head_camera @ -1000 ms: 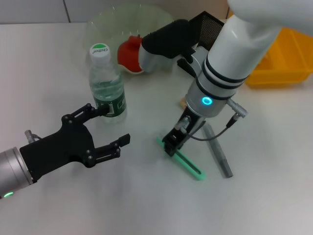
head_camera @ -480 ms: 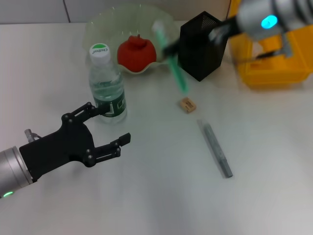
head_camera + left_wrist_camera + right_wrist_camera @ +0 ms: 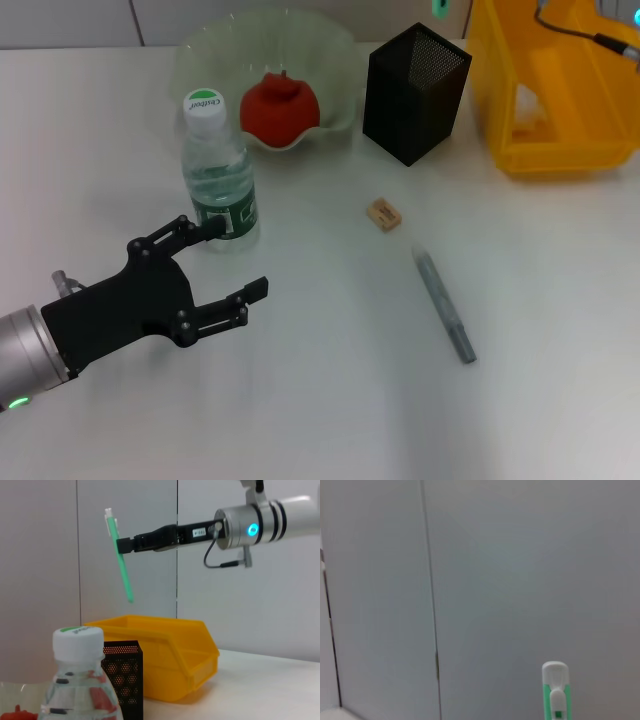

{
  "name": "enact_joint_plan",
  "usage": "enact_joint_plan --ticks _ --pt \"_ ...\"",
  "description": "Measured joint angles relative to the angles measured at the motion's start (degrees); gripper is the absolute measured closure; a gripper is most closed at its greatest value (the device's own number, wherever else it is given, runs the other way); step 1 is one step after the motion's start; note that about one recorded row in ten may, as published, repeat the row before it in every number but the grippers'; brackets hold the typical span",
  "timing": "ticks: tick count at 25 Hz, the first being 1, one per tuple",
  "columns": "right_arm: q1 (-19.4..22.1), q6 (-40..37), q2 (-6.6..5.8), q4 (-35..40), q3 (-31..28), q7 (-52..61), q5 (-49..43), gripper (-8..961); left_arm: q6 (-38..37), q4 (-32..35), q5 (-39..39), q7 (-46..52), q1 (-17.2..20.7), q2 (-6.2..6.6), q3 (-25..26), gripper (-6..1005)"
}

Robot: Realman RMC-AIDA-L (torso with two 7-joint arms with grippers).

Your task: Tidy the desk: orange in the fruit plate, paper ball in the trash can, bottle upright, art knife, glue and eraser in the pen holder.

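The white tabletop point(image 3: 330, 400) carries an upright bottle point(image 3: 217, 180), a fruit plate point(image 3: 335, 60), a black mesh pen holder point(image 3: 412, 92), a yellow bin point(image 3: 560, 110), an eraser point(image 3: 383, 214) and a grey art knife point(image 3: 443, 304).

From my head view the right gripper point(image 3: 122, 545) is off frame. My right wrist view shows only the art knife point(image 3: 555, 690) tip, cut off at the edge.

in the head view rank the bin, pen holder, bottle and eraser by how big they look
1. bin, partly cut off by the frame
2. pen holder and bottle, too alike to rank
3. eraser, smallest
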State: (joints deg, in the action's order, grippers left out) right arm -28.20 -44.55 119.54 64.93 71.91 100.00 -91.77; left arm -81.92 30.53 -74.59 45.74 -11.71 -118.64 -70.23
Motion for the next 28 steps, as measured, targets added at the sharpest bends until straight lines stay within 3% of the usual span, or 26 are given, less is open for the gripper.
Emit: enact_joint_plan --ticks 2,3,6,7,8,12,17,28 --pt "-0.5 0.8 0.05 -7.4 1.0 -18.0 14.1 734 0.0 0.0 0.0 0.1 0.0 -0.04 -0.1 139" --pt "-0.5 0.8 0.05 -7.4 1.0 -18.0 14.1 731 0.0 0.0 0.0 0.1 0.0 -0.04 -0.1 139" --pt "-1.7 0.4 0.01 -14.0 1.7 -32.8 26.1 725 0.0 -0.1 0.1 0.2 -0.3 -0.10 -0.2 139" --pt "-2.9 -1.0 -0.04 -19.4 1.8 -41.4 32.9 722 0.0 -0.2 0.1 0.2 -0.3 -0.10 -0.2 139" --pt "-2.9 -1.0 -0.04 -19.4 1.8 -41.4 32.9 720 0.0 -0.3 0.1 0.2 -0.4 -0.10 -0.3 139" --pt "-6.8 -4.5 -0.05 -32.3 1.6 -56.7 44.4 711 0.0 -0.7 0.1 0.1 -0.6 -0.10 -0.2 139" --pt "-10.8 -4.4 0.08 -40.5 1.0 -60.3 46.9 700 0.0 -0.7 0.1 -0.1 -0.6 -0.10 -0.3 139" --pt "-10.9 -4.6 0.26 -44.9 1.0 -64.5 49.2 675 0.0 -0.8 0.0 -0.3 -0.4 -0.01 -0.3 139"
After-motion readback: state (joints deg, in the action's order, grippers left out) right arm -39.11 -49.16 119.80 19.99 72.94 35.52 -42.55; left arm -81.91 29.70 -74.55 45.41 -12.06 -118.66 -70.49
